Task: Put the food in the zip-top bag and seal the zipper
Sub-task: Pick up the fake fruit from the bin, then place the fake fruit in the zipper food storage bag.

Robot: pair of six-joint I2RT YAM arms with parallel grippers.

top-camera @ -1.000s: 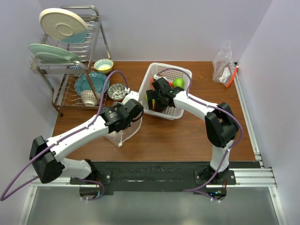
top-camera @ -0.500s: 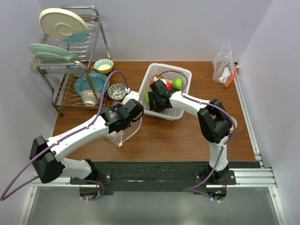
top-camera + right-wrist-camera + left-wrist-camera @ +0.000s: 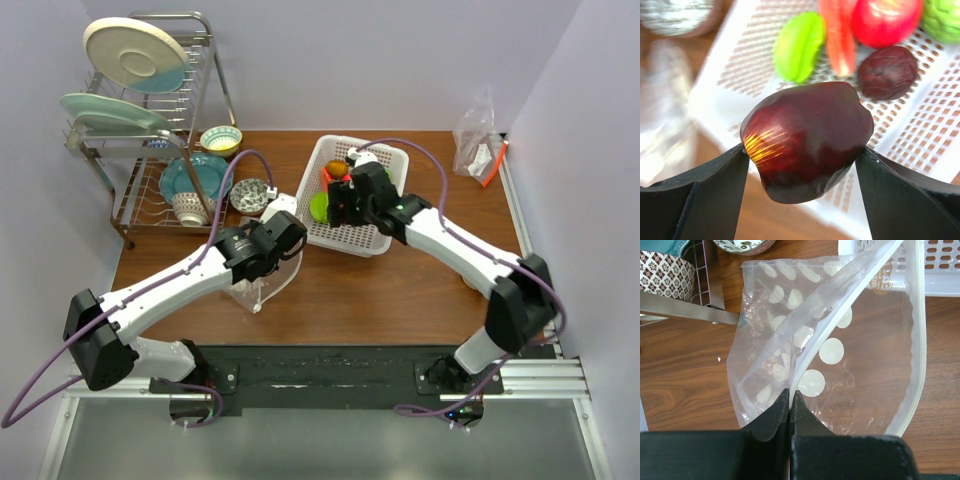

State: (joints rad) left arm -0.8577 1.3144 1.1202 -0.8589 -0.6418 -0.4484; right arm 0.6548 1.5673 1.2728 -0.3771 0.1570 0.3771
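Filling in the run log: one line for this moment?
left gripper shut on zip-top bag | right gripper holding dark red fruit over white basket

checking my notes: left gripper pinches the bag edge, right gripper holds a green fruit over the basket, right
No: the right gripper holds the dark red apple (right wrist view); the green fruit lies in the basket. The left gripper does pinch the bag edge.

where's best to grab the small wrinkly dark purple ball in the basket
Grip the wrinkled purple ball across its middle, straight down from above: it is round and sits low on the white basket floor, so the walls likely bar a side approach. Close on the sides away from the red apple crowding it. The right gripper is full now, holding a dark red fruit.
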